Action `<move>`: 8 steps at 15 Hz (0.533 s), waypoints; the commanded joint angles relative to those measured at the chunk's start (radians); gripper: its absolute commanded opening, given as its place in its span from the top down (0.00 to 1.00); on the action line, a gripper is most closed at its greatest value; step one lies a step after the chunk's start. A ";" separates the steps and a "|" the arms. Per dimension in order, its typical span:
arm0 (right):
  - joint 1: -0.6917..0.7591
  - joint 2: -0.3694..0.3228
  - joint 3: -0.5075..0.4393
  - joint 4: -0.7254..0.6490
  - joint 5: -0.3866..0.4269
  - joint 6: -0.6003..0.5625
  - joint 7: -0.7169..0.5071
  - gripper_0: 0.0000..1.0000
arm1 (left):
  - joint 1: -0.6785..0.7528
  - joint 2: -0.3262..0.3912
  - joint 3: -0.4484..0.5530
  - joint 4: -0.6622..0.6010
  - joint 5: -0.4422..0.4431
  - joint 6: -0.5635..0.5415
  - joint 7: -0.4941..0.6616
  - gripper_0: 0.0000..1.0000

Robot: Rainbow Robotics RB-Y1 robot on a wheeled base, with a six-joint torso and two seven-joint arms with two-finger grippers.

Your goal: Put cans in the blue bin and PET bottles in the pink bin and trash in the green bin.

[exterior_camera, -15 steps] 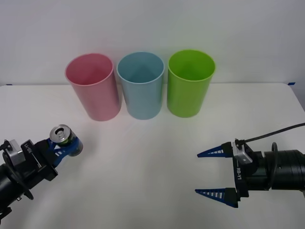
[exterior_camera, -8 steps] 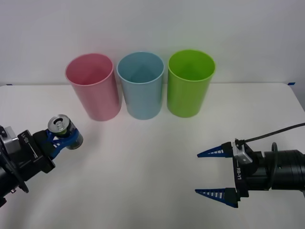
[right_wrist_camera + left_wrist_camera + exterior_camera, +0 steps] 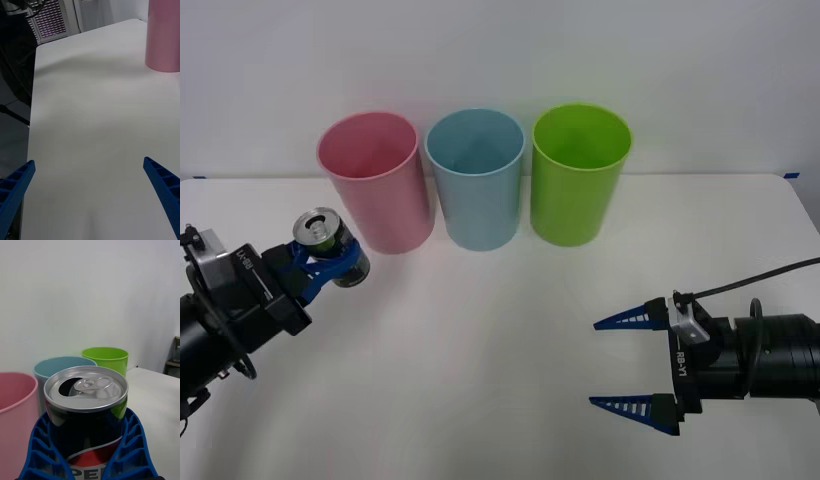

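My left gripper (image 3: 328,262) is shut on a small can (image 3: 325,243) with a silver top and a dark body, held above the table at the left, just in front of the pink bin (image 3: 375,180). The left wrist view has the can (image 3: 86,408) upright between the blue fingers (image 3: 39,450), with the pink bin (image 3: 15,416), blue bin (image 3: 63,365) and green bin (image 3: 107,354) behind it. The blue bin (image 3: 476,190) stands in the middle of the row and the green bin (image 3: 578,185) at its right. My right gripper (image 3: 632,365) hangs open at the front right, holding nothing.
The three bins stand side by side along the far edge of the white table (image 3: 500,330). A black cable (image 3: 770,272) runs from the right arm. The right wrist view shows the table's left edge (image 3: 32,112) and dark equipment beyond it.
The left gripper has lifted the can and carried it right and farther back, closer to the pink bin. The right arm has not moved.
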 commanded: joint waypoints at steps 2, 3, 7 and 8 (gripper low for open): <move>0.000 0.000 0.000 0.000 0.000 0.000 0.000 0.00 | -0.022 0.000 -0.058 -0.035 -0.003 0.106 0.005 1.00; 0.000 0.000 0.000 0.000 0.000 0.000 0.000 0.00 | -0.030 0.000 -0.069 -0.039 -0.003 0.123 0.005 1.00; 0.000 0.000 0.000 0.000 0.000 0.000 0.000 0.00 | -0.061 0.000 -0.081 -0.044 -0.013 0.169 0.021 1.00; 0.000 0.000 0.000 0.000 0.000 0.000 0.000 0.00 | -0.067 0.000 -0.083 -0.050 -0.029 0.192 0.028 1.00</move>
